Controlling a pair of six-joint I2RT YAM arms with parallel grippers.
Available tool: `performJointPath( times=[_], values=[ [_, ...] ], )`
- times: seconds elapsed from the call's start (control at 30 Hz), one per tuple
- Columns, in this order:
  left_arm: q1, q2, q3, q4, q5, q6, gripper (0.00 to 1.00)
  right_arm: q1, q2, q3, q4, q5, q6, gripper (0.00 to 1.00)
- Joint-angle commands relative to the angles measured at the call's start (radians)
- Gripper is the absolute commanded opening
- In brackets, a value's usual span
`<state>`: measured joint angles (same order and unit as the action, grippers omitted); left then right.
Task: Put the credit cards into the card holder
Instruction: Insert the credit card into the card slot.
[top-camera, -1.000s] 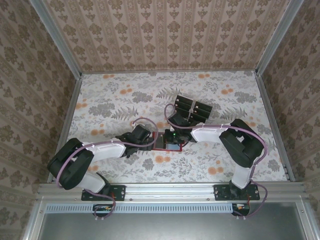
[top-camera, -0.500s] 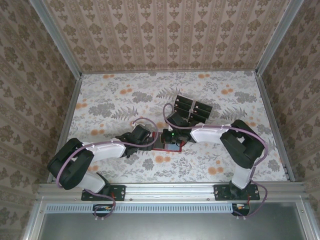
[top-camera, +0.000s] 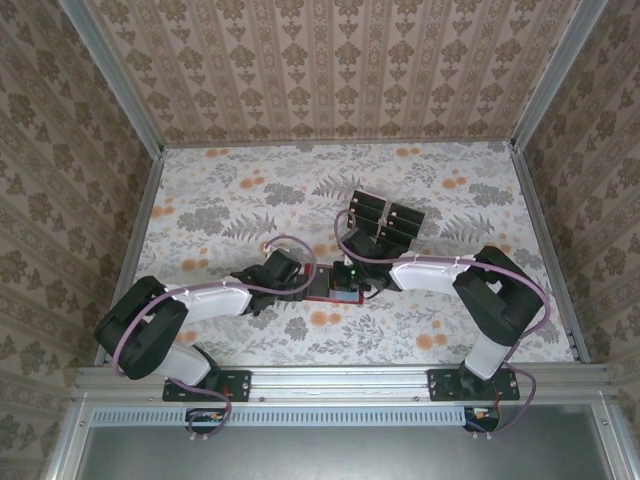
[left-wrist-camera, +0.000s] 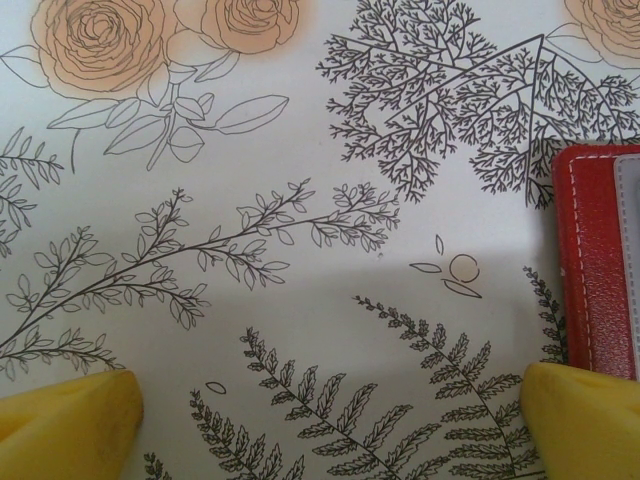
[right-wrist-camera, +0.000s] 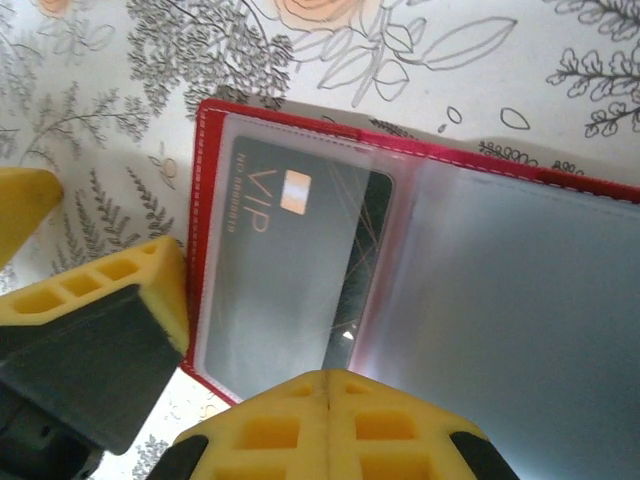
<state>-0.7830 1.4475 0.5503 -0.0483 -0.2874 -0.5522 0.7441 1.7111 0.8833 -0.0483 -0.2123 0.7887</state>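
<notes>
While the left gripper (left-wrist-camera: 320, 430) rests low over the floral table (left-wrist-camera: 300, 150), its yellow fingers (left-wrist-camera: 65, 425) stand spread as wide as they go, with nothing between them but printed ferns. The right-hand finger sits at the edge of the card holder (left-wrist-camera: 598, 260), though I cannot tell whether it touches. The red wallet lies opened flat near the middle of the table, between the two grippers. Under its clear left pocket (right-wrist-camera: 230, 330) lies a dark card (right-wrist-camera: 290, 270) marked VIP with a small chip, tucked in almost fully and a little askew. At the wallet's near edge, the right gripper (right-wrist-camera: 325, 400) has its two yellow fingertips pressed together, with nothing seen between them. Farther back and a little to the right, more black cards (top-camera: 385, 220) sit in a cluster on the table, apart from the wallet.
</notes>
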Motion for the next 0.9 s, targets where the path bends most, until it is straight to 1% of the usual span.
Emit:
performJointPath(
  times=[0.0,0.57,0.87],
  values=[
    [0.002,0.034,-0.021,0.046,0.071,-0.005,1.00,-0.005,0.031,-0.012,0.032,0.009,0.015,0.03],
    [-0.001,0.040,-0.026,0.054,0.071,-0.008,1.00,-0.003,0.092,0.007,0.060,-0.025,0.024,0.02],
    [-0.004,0.038,-0.030,0.055,0.073,-0.014,1.00,0.001,0.099,0.029,0.063,-0.047,0.026,0.02]
  ],
)
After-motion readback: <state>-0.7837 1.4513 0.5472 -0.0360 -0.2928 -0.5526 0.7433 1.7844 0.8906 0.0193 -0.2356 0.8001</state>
